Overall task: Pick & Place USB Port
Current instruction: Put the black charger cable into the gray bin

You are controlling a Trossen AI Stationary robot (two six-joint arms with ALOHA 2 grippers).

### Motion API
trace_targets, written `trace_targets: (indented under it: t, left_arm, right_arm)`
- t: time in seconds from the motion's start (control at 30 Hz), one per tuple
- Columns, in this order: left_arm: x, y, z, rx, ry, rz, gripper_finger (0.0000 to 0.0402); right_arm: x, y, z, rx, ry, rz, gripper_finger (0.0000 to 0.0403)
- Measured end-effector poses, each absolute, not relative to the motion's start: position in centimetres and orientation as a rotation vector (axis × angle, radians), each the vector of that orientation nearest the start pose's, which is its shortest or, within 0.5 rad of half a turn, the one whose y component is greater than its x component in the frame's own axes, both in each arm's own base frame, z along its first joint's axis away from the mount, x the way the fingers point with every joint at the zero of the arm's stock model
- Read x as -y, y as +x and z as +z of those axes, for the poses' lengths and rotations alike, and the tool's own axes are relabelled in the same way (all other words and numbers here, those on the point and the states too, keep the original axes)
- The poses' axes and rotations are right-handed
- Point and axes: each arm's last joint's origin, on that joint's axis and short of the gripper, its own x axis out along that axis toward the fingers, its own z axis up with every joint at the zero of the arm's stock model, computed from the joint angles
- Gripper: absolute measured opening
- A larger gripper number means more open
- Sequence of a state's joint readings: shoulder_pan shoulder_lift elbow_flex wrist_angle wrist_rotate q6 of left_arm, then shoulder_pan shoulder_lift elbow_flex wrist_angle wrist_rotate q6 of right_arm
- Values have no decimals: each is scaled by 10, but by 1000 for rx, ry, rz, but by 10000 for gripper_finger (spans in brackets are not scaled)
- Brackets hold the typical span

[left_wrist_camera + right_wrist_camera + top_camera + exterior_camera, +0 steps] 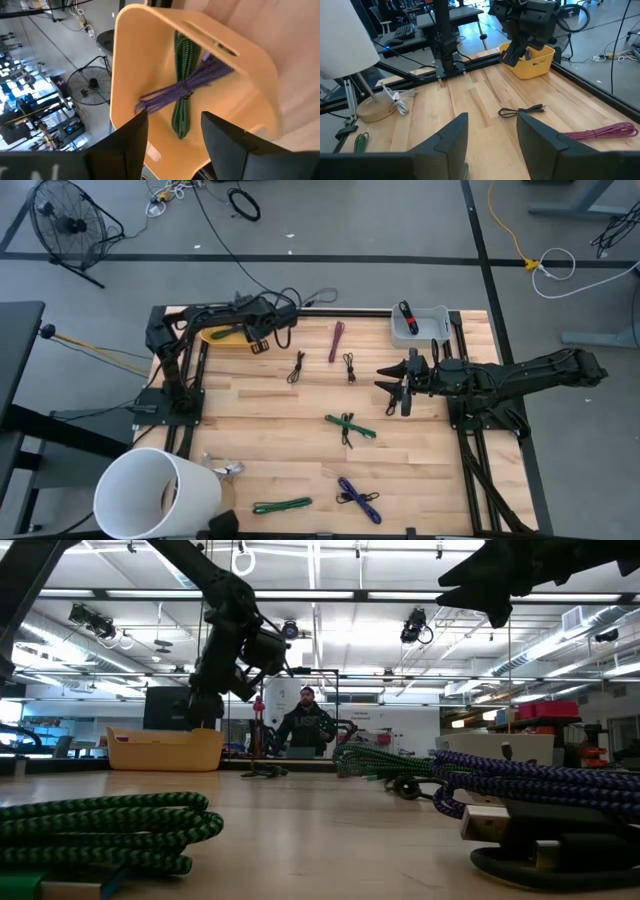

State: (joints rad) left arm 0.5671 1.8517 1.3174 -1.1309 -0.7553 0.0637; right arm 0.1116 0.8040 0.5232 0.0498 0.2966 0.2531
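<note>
— What is seen from above?
— The left gripper [272, 332] is held beside the yellow plastic bin [222, 336] at the table's far edge; the right gripper [392, 380] hangs over the wooden table [300, 440].

— And from the left wrist?
— The fingers [227, 142] are spread apart, nothing pinched. Just beyond them, a purple braided USB cable [185, 87] is laid across a green braided cable [184, 75] inside the bin.

— From the right wrist?
— Open fingers [542, 137] are shown above bare wood, a black cable [520, 110] lying ahead.
</note>
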Motion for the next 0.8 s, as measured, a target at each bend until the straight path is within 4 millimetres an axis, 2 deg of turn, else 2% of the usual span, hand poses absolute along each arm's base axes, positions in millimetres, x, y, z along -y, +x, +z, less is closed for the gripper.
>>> trace_targets:
  t: [0.17,0.4,0.6,0.8]
  left_arm:
    - [-182,269,203,-1748,190,897,179]
    - [-162,281,226,-1509,-195,710,174]
    - [-142,298,230,-1331,-593,542,174]
    - [-120,318,227,-1245,-680,553,174]
  right_arm:
    - [-12,182,262,-201,205,-212,168]
    - [-12,182,262,-198,205,-215,168]
    - [-12,182,262,-198,209,-217,168]
    - [-12,182,262,-199,206,-213,168]
